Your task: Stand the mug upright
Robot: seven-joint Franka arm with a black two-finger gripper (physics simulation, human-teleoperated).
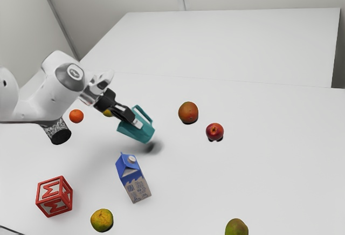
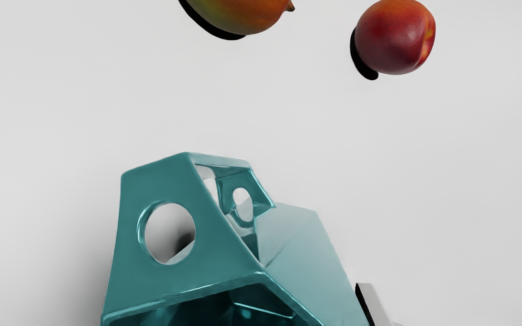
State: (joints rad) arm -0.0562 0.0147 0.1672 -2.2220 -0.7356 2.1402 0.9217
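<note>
Gripper [image 1: 135, 121]: closed on the teal mug [image 1: 133, 131], its fingers parted by the mug; width of the gap cannot be read. One finger [image 2: 375, 304] lies along the mug's outer side in the wrist view; the opposite contact is hidden by the mug. Arm [image 1: 40, 97] enters from the exterior view's left, bends at a rounded joint, and the hand slopes down toward the exterior view's right. Mug is tilted, off the table [image 1: 232, 46], a soft shadow beneath its lower end; handle [image 1: 144, 112] on the raised side. Count: one mug; one blue-and-grey milk carton [image 1: 133, 178], nearer the exterior camera than the mug; one red letter block [image 1: 54, 196] marked M; one speckled cylinder with a black end [image 1: 56, 131]; six fruits. Fruits: one orange [image 1: 76, 116]; one yellow fruit [image 1: 108, 113] by the hand; one red-orange mango [image 1: 188, 112]; one nectarine [image 1: 214, 132], near that mango; one yellow-green citrus [image 1: 102, 220], near the block; one green mango [image 1: 236, 228]. Obscured: yellow fruit partly behind the hand, kind uncertain; cylinder partly covered by the arm, identity unclear; green mango cut by the frame's edge. In the wrist view the red-orange mango is cropped, and the mug runs out of frame beside the finger, its dark hollow only partly visible.
</note>
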